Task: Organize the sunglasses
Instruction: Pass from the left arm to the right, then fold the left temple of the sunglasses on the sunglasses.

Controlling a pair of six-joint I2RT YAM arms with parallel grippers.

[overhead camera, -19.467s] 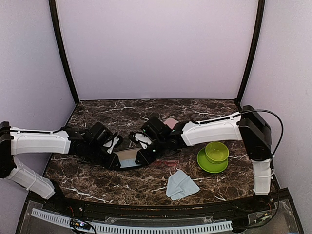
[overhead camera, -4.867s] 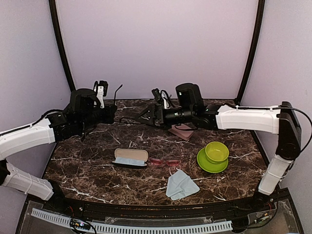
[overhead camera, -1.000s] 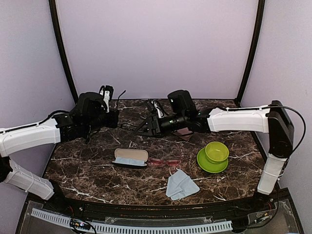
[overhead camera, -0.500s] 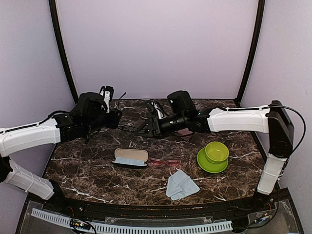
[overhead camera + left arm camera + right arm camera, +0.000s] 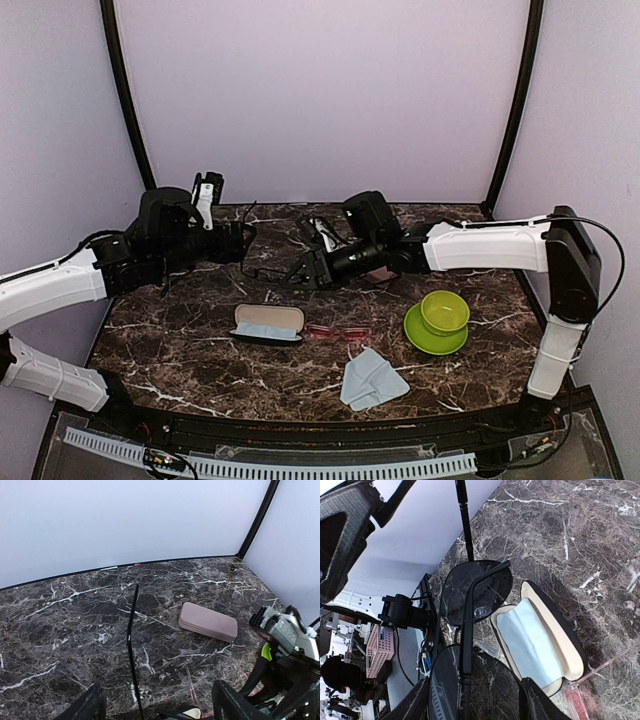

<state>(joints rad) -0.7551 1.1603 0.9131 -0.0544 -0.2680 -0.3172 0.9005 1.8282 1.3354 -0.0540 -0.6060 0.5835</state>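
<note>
The black sunglasses (image 5: 272,268) hang above the table between my two grippers. My right gripper (image 5: 312,268) is shut on them; in the right wrist view one dark lens (image 5: 477,590) sticks out ahead and the other sits between my right gripper (image 5: 475,700) fingers. One thin black temple (image 5: 132,645) stands up between the spread fingers of my left gripper (image 5: 155,707), touching neither. My left gripper (image 5: 240,240) is open. The red-pink sunglasses (image 5: 337,332) lie on the table right of the open black case (image 5: 268,322).
The open case (image 5: 572,650) holds a light blue cloth (image 5: 530,640). A second blue cloth (image 5: 372,378) lies near the front. A green bowl on a green plate (image 5: 440,320) stands at the right. A shut pink case (image 5: 207,621) lies behind the right arm.
My left gripper has opened and let go of the black sunglasses' temple. The right gripper has risen away from the table with the sunglasses.
</note>
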